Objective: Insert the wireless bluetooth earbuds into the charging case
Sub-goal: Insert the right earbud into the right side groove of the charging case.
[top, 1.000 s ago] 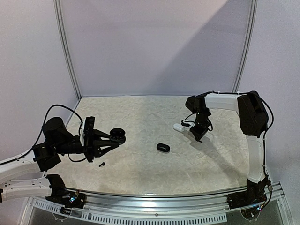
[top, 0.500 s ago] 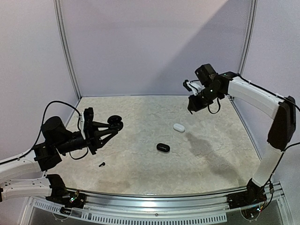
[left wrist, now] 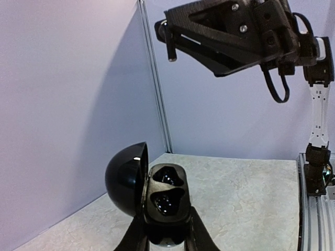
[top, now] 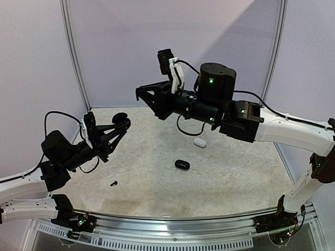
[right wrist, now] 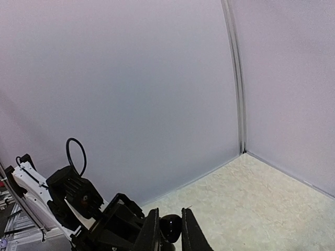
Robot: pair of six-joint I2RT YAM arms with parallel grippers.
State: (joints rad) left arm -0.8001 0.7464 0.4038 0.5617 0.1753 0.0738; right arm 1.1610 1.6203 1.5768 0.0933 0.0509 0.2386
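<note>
- Right tool point(top: 139, 95): held high above the tabletop point(top: 235, 172) on a long reach across to the left side. Jaws drawn nearly together and aimed sideways toward the other arm, apparently lined up for a drop into the case. Pinching an earbud or not: cannot tell, with only a short dark stub at the tips in the left wrist view.
- Left tool point(top: 122, 125): up off the tabletop and tilted upward, clamped on the base of the charging case point(left wrist: 165, 201). Probably offering the case in mid-air to save the other arm a low reach.
- Charging case: gripped by both sides, lid point(left wrist: 125, 180) open to the left and clear of the fingers. Two glossy wells facing the right tool; filled or empty, too dark to tell.
- White case point(top: 199, 141): flat on the tabletop, mid-right, apart from both arms.
- Black oval piece point(top: 181, 164): near the white case, toward the front; likely another closed case.
- Black earbud point(top: 113, 183): tiny, alone on the tabletop below the left tool, well apart from the held case. Not yet in a well, so likely a later pick.
</note>
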